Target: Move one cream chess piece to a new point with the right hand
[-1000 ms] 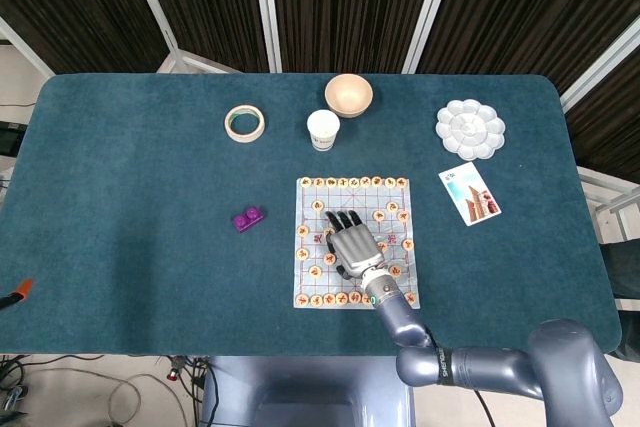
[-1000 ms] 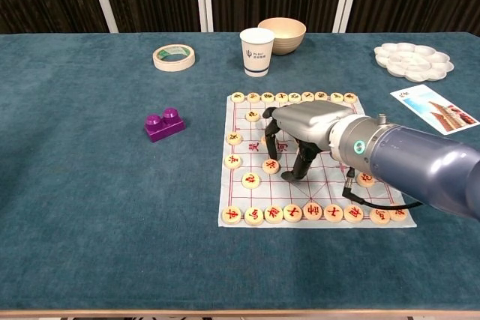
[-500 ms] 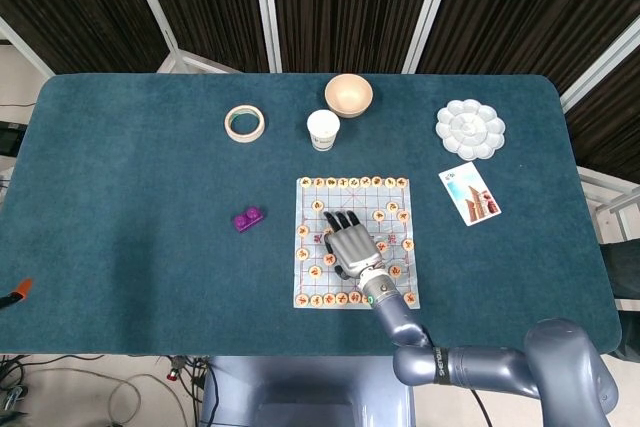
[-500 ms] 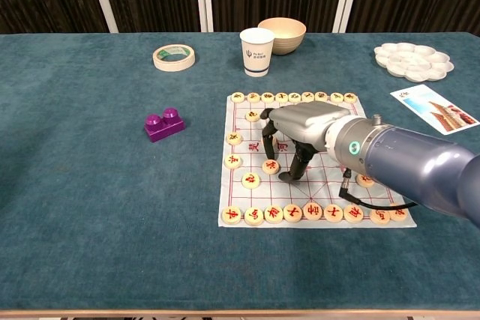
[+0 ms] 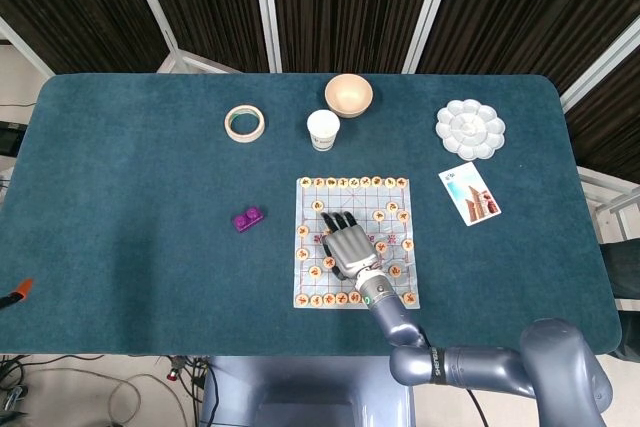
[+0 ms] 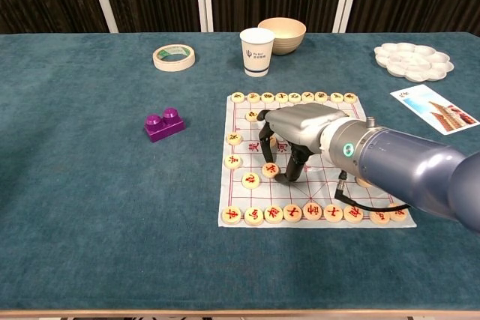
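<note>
Nearest the robot, a row of cream pieces lines the near edge of the chess board point(image 6: 241, 196), apparently untouched. Just beyond, the right robot hand point(image 6: 289, 139) stands arched over the board's left-centre, fingers pointing down around one cream chess piece point(image 6: 271, 170); a fingertip appears to touch it, but whether the piece is pinched cannot be told. The piece sits on the board. Judgement: the grasping or nudging step is in hand; next, a firm hold, then a short carry to a free point, avoiding the neighbouring piece point(image 6: 250, 180). Farther off on the worktop point(image 6: 90, 200) stand a paper cup point(image 6: 256, 52) and a bowl point(image 6: 282, 34). The left robot hand is out of sight.
</note>
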Robot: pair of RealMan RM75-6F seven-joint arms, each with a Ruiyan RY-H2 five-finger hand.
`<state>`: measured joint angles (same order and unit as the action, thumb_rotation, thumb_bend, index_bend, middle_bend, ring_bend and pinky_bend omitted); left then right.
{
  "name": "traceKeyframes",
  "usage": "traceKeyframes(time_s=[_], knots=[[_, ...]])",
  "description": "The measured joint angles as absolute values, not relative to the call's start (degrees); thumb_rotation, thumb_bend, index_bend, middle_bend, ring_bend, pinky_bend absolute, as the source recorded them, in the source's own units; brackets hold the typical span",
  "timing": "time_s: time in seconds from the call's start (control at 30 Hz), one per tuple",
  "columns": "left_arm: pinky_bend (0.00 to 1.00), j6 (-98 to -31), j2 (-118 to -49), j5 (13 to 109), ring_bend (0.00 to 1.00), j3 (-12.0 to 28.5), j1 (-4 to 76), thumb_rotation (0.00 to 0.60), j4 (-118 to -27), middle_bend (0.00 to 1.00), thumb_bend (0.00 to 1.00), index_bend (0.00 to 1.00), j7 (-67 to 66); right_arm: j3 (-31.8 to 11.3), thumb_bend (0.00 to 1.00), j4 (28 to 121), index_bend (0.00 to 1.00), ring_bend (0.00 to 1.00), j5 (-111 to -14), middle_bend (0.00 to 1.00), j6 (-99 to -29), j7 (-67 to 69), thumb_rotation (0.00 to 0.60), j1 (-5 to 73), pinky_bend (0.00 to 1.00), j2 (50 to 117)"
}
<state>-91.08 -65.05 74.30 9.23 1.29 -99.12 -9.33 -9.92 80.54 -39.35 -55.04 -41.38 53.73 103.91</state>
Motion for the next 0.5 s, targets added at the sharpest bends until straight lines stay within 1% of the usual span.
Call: traceKeyframes(time_s=[0.5], knots=[[0.00, -91.1, -65.0, 74.1, 0.00, 9.3, 1.3, 0.600, -99.1, 0.00, 0.00, 0.11, -9.3, -11.1, 0.38, 82.9, 0.56, 0.00, -37.6, 0.00, -54.9, -41.1, 0.600, 54.0, 0.09, 101.8]])
